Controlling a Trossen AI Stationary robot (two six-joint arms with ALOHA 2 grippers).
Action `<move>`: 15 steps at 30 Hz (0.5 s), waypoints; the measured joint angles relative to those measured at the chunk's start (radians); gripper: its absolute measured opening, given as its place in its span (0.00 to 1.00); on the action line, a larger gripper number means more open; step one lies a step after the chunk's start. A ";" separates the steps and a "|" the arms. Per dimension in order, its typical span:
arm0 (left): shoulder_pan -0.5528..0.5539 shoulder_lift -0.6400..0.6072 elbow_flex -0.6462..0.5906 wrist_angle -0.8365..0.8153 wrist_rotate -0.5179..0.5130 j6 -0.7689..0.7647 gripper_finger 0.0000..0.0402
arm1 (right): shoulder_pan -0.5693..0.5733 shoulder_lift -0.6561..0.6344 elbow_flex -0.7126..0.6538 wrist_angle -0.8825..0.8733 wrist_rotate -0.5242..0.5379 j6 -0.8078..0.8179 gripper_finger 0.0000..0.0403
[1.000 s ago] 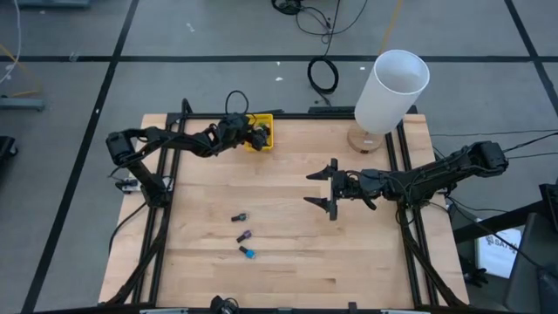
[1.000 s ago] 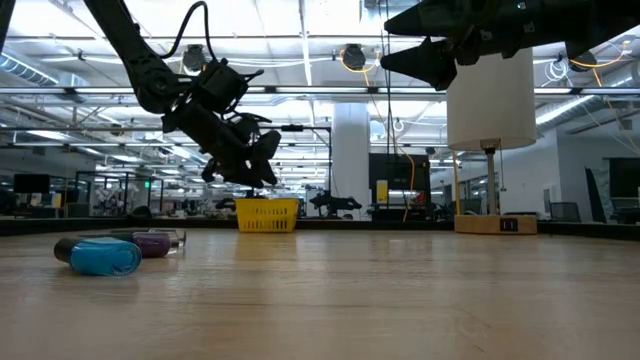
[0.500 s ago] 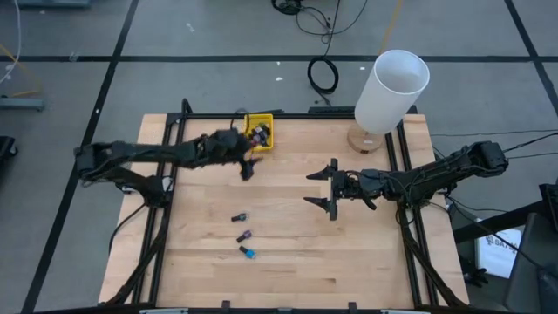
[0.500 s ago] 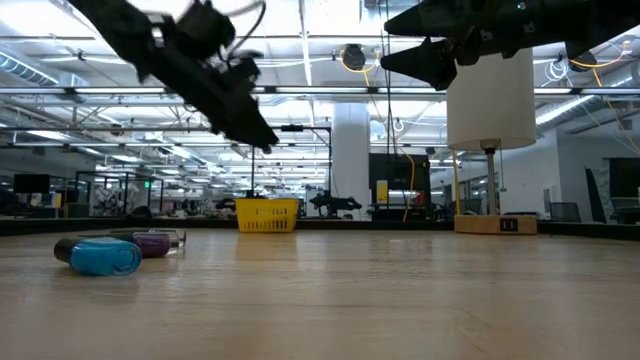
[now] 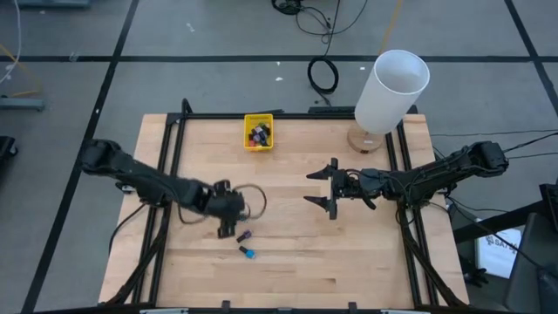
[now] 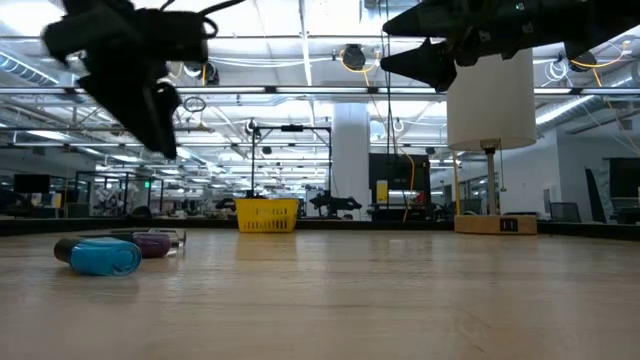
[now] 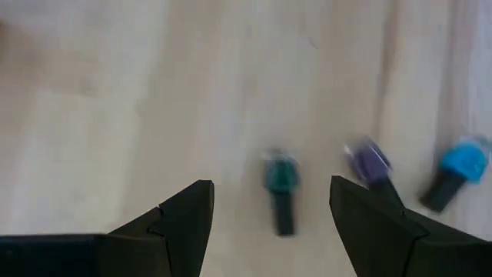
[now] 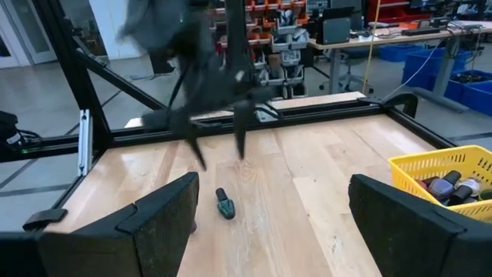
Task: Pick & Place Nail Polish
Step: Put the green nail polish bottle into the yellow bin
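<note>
Three tiny dark-capped nail polish bottles left lying on the pale wooden table (image 5: 366, 262), near-left of its middle: a green-bodied bottle (image 7: 281, 188), a purple-bodied bottle (image 5: 245, 235) and a blue-bodied bottle (image 5: 248, 254); in the low view, the blue (image 6: 100, 255) in front with the purple (image 6: 158, 241) just behind it; in the high view, the green hidden beneath the left arm.

Several more bottles piled inside the small yellow rectangular bin (image 5: 258, 145) at the far edge, left of the white cylindrical lamp (image 5: 390, 92); judged mostly done, with three picks left.

Left gripper (image 5: 228, 225) poised above the loose group, clear of the wood, fingers (image 7: 184, 223) parted and empty, the green bottle framed in the gap between them; likely the next to be taken, needing a descent and a close across its small body.

Right gripper (image 5: 331, 184) waiting right of centre, well apart from every bottle, spread wide and carrying nothing.

Risk, as a guess: the bottle rolling or skidding aside under an off-centre pinch.
</note>
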State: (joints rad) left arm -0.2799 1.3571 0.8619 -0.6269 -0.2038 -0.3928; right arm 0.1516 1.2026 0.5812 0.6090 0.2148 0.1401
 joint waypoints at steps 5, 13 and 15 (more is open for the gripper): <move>-0.074 0.107 0.000 -0.006 0.001 -0.042 0.64 | 0.000 0.000 0.000 0.007 -0.001 0.008 0.79; -0.080 0.234 0.000 -0.006 -0.001 -0.109 0.64 | 0.000 0.000 0.000 0.011 -0.002 0.031 0.79; -0.077 0.258 0.000 -0.006 0.015 -0.111 0.64 | 0.000 0.000 0.000 0.011 -0.002 0.031 0.79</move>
State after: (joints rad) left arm -0.3569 1.6148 0.8619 -0.6332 -0.1892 -0.5038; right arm 0.1520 1.2026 0.5812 0.6205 0.2127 0.1715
